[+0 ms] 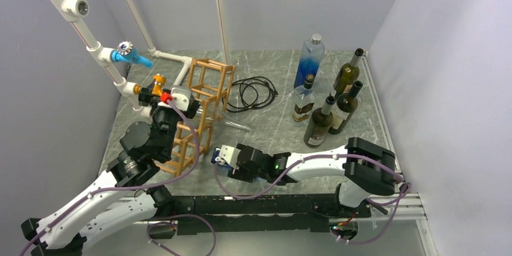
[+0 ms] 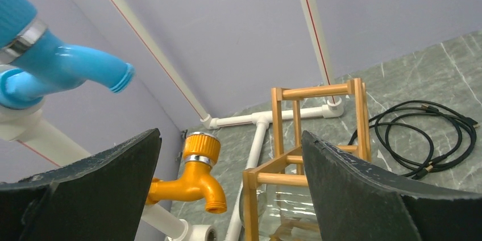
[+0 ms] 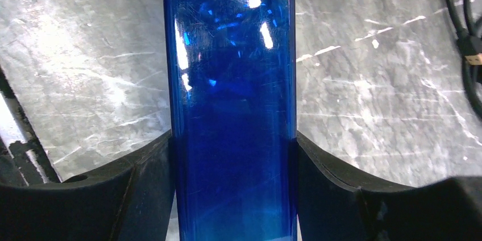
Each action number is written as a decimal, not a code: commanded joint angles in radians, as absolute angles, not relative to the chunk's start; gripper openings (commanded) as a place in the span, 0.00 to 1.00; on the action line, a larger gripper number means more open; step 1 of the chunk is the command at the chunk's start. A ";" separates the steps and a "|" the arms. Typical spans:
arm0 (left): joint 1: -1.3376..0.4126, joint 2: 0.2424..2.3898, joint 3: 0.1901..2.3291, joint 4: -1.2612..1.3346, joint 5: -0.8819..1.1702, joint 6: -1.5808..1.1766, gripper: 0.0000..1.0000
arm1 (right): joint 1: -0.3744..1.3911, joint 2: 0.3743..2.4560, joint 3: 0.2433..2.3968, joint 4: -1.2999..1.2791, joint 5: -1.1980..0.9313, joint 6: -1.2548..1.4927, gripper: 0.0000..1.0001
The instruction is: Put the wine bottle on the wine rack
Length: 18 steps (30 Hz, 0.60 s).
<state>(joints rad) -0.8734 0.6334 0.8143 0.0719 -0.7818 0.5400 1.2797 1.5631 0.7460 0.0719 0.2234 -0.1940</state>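
Observation:
The wine rack point(image 1: 202, 108), an open lattice of orange-brown sticks, stands left of centre; it also shows in the left wrist view point(image 2: 295, 138). A clear glass bottle point(image 1: 228, 123) lies in a lower cell with its neck poking out to the right, and its body shows in the left wrist view point(image 2: 295, 210). My left gripper point(image 1: 174, 102) point(image 2: 230, 138) is open and empty, close against the rack's left side. My right gripper point(image 1: 222, 156) point(image 3: 233, 138) is shut on a deep blue bottle point(image 3: 230, 70), low over the table in front of the rack. Only a sliver of blue point(image 1: 215, 158) shows from above.
White pipes with a blue tap point(image 1: 130, 55) and an orange tap point(image 1: 158, 82) point(image 2: 196, 175) run along the left wall. A black cable point(image 1: 253, 93) lies to the right of the rack's back part. A tall blue-tinted bottle point(image 1: 310, 60) and several dark wine bottles point(image 1: 345, 108) stand at the back right.

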 commanded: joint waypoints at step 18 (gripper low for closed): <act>-0.859 0.535 0.828 0.118 -0.791 0.514 1.00 | 1.352 1.628 1.024 0.124 0.587 -0.362 0.00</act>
